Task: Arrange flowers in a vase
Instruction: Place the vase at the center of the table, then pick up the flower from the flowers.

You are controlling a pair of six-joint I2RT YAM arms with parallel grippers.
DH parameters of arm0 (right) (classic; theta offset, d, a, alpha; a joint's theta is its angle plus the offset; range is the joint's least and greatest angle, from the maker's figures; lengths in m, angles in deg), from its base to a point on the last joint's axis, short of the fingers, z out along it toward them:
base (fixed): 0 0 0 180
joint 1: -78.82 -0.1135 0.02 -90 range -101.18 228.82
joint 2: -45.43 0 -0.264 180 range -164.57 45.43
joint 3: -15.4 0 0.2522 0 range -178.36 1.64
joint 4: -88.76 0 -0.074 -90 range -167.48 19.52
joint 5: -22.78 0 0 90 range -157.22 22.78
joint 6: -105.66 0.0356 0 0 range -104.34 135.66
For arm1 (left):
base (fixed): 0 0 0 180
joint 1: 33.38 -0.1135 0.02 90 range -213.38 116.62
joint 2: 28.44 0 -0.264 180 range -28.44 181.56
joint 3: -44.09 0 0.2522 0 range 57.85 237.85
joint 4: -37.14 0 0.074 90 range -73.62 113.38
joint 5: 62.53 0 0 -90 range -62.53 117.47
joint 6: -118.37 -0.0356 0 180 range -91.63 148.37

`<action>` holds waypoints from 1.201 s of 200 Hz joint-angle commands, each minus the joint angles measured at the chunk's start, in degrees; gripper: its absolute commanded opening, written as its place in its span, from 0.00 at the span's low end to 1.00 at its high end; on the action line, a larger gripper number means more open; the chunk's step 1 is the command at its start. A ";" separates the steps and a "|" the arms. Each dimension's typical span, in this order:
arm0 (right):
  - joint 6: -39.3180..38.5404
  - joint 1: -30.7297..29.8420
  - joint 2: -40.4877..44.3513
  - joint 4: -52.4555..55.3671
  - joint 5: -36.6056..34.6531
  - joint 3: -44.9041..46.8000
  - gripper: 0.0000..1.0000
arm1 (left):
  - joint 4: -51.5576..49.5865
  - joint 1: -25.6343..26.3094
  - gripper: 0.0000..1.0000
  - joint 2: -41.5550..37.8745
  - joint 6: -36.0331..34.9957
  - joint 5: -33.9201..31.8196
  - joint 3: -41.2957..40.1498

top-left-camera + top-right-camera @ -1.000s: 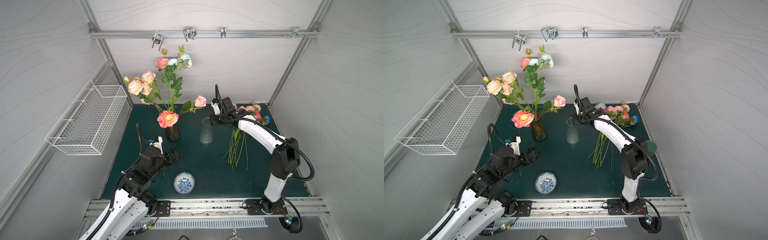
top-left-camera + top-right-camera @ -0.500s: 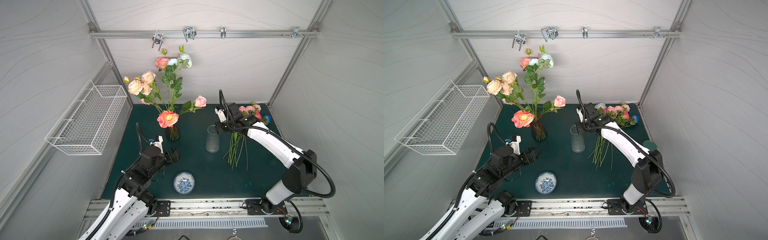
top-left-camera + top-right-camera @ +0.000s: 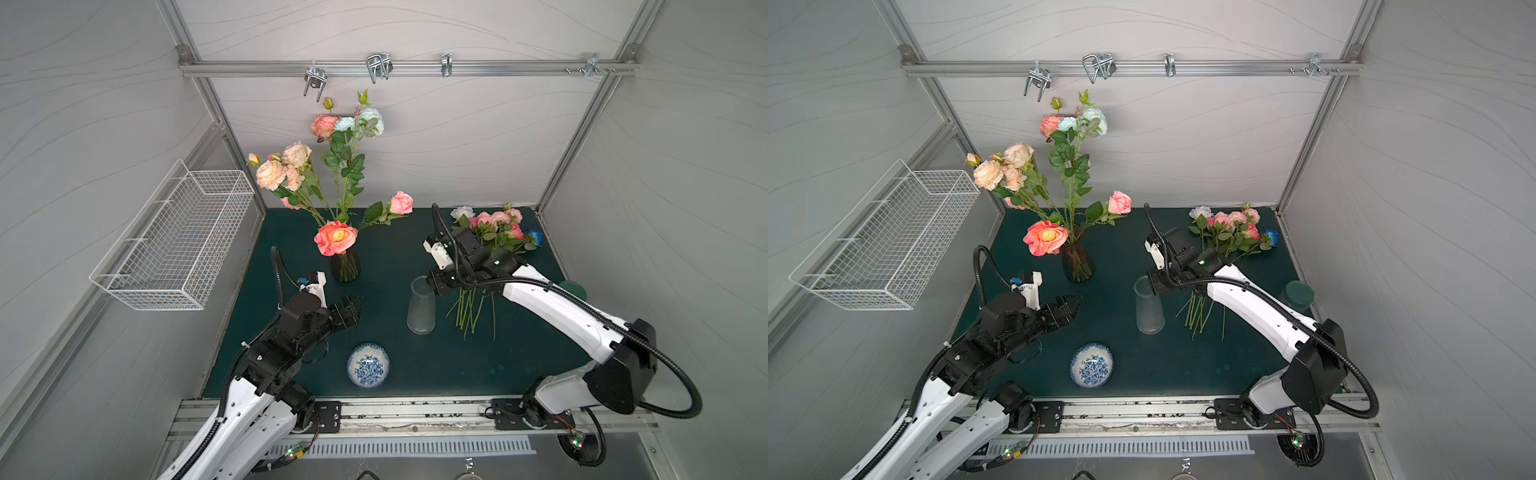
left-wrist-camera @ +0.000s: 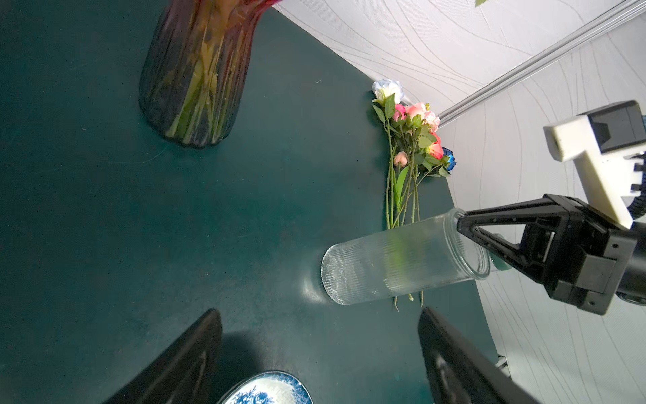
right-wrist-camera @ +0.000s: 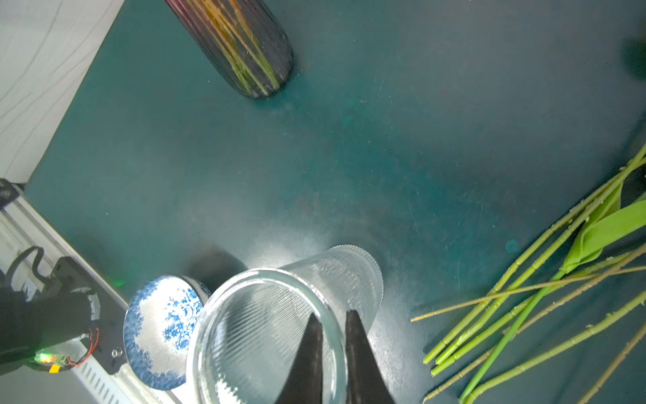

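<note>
A clear ribbed glass vase [image 3: 421, 309] [image 3: 1149, 309] stands empty on the green mat. My right gripper [image 5: 332, 314] [image 3: 432, 286] is shut on its rim, one finger inside and one outside. A dark glass vase [image 3: 345, 266] [image 4: 195, 77] at the back left holds several pink, peach and pale blue flowers [image 3: 336, 237]. More flowers [image 3: 494, 232] [image 4: 414, 140] lie in a bundle on the mat to the right of the clear vase, stems [image 5: 524, 280] toward the front. My left gripper [image 3: 353, 309] [image 4: 320, 314] hovers open and empty to the left of the clear vase.
A blue-and-white bowl [image 3: 368, 365] [image 5: 160, 328] sits near the front edge, between the arms. A white wire basket [image 3: 178, 245] hangs on the left wall. A round dark green object [image 3: 573, 289] sits at the right edge of the mat, behind my right arm.
My right gripper has pulled the clear vase toward the front of the mat, and the right arm has swung out to the right. The left arm has stayed put.
</note>
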 commanded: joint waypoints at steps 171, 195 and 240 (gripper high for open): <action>8.88 33.74 -17.58 -13.50 -2.07 1.21 0.54 | 0.27 0.14 0.91 -2.28 -0.87 0.97 1.88; 9.20 35.07 -22.39 -13.53 -2.04 -1.77 0.51 | -0.03 0.17 0.91 -2.89 -1.43 0.45 2.00; 8.94 36.25 -29.31 -12.60 -1.74 -6.48 0.44 | 0.08 0.18 0.91 -2.36 -1.51 0.34 1.47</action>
